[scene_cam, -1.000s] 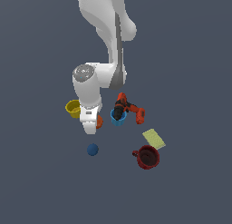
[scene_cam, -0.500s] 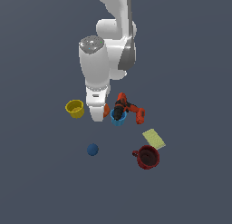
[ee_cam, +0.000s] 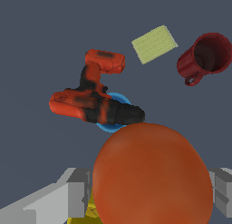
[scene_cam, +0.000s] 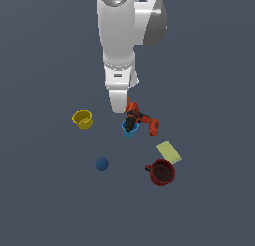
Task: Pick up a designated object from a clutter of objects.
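The orange-red ball (ee_cam: pixel 152 177) fills the near part of the wrist view, clamped between my two grey fingers (ee_cam: pixel 77 196). My gripper (ee_cam: pixel 149 191) is shut on it. In the exterior view the gripper (scene_cam: pixel 119 105) hangs well above the floor, over the gap between the yellow cup (scene_cam: pixel 82 119) and the drill (scene_cam: pixel 142 118). Only a sliver of the ball (scene_cam: pixel 128 102) shows beside the hand there. The smooth blue ball (scene_cam: pixel 102 164) lies alone on the floor.
The orange-red drill (ee_cam: pixel 93 100) lies across the blue cup (scene_cam: pixel 129 130). The yellow-green pad (scene_cam: pixel 169 152) and the dark red mug (scene_cam: pixel 162 173) sit at the exterior view's right. A bit of the yellow cup (ee_cam: pixel 90 212) shows under the ball.
My arm has risen from near the floor and shifted toward the exterior view's right, carrying the orange-red ball up with it. The other objects have not moved.
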### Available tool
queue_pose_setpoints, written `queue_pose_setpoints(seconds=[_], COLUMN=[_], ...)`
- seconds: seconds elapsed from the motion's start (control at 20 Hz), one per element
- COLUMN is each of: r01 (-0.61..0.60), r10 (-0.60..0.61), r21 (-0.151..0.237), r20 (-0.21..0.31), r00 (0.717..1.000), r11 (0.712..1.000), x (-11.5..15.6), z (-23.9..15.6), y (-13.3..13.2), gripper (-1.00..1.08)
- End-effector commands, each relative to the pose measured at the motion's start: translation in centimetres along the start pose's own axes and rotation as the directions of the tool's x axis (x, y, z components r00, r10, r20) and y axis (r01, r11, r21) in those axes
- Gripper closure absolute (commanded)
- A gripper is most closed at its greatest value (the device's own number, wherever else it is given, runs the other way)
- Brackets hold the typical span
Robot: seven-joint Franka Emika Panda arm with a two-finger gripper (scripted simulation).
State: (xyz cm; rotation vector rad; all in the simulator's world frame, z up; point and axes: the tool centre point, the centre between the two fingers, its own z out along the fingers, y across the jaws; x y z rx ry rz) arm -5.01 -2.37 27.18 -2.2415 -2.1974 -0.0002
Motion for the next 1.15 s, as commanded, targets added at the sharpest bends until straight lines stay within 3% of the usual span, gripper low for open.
queue_pose_setpoints(seconds=[0.0, 0.55, 1.1], r01=[0.000, -0.003, -0.006], r10=[0.000, 0.003, 0.006], r21=[-0.002, -0.002, -0.002], r20=[-0.001, 0.000, 0.002], r00=[1.000, 1.000, 1.000], r11=[1.000, 1.000, 1.000], x=[1.1, 4.5, 5.5], z=[-2.4, -10.7, -13.6], y=[-0.4, -1.7, -1.9], gripper=[1.08, 1.08, 1.08])
